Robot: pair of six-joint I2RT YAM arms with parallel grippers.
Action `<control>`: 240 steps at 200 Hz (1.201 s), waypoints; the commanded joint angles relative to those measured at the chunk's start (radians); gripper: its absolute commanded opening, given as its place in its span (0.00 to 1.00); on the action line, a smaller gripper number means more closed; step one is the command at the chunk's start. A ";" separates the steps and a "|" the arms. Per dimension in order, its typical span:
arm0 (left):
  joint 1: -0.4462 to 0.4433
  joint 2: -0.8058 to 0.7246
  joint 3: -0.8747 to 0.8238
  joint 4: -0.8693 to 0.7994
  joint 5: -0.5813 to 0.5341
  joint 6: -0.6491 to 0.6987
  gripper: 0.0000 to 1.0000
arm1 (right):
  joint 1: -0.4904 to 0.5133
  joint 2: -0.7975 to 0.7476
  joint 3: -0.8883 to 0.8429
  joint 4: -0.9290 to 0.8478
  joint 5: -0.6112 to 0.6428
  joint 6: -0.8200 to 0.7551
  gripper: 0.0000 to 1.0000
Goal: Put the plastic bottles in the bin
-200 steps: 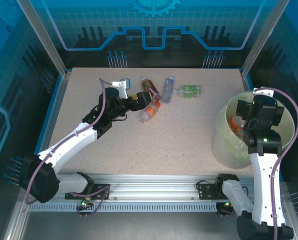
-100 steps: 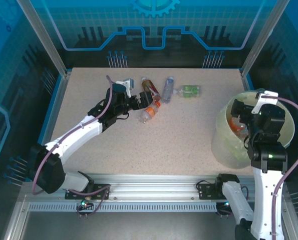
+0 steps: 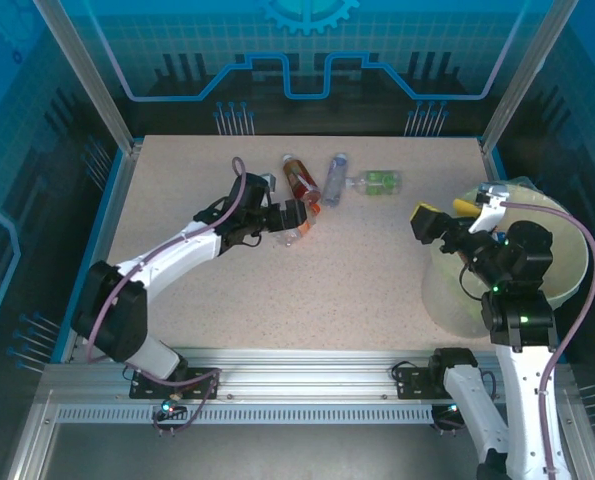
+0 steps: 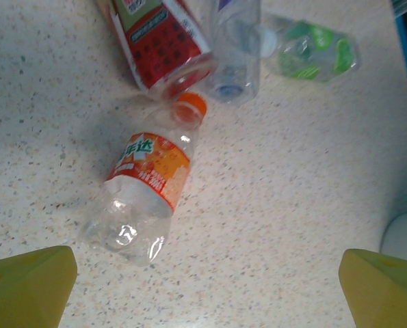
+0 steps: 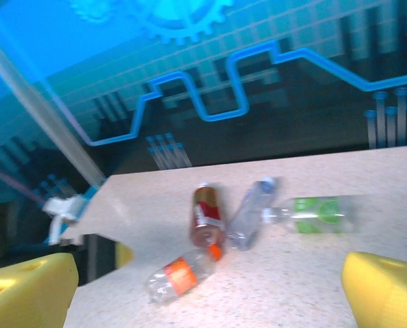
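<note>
Several plastic bottles lie at the table's back middle: an orange-labelled one [image 3: 290, 234] [image 4: 148, 195] [image 5: 181, 274], a red-labelled one [image 3: 300, 178] [image 4: 161, 42] [image 5: 206, 214], a clear blue-capped one [image 3: 335, 180] [image 4: 236, 48] [image 5: 250, 212] and a green-labelled one [image 3: 378, 182] [image 4: 312, 52] [image 5: 317, 214]. My left gripper [image 3: 297, 216] [image 4: 206, 294] hovers open just above the orange-labelled bottle, which lies ahead of its fingers, not between them. My right gripper [image 3: 437, 218] [image 5: 206, 294] is open and empty over the left rim of the pale yellow-green bin [image 3: 443, 288], facing the bottles. The right arm hides most of the bin's inside.
The bin stands at the table's right edge, against the blue side wall. Metal frame posts and blue panels enclose the table at the back and sides. Bare speckled tabletop [image 3: 357, 270] lies between the bottles and the bin.
My left gripper has come down over the orange-labelled bottle. My right gripper has swung left to the bin's left rim.
</note>
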 commanded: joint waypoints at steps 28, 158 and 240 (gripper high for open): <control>0.001 0.090 0.028 0.004 0.147 0.103 0.99 | 0.124 0.034 0.044 0.019 0.014 -0.024 1.00; -0.001 0.369 0.182 -0.095 -0.022 0.309 0.95 | 0.191 0.050 0.079 -0.061 0.138 -0.089 1.00; -0.002 0.479 0.320 -0.161 -0.135 0.402 0.99 | 0.193 0.037 0.080 -0.079 0.146 -0.093 1.00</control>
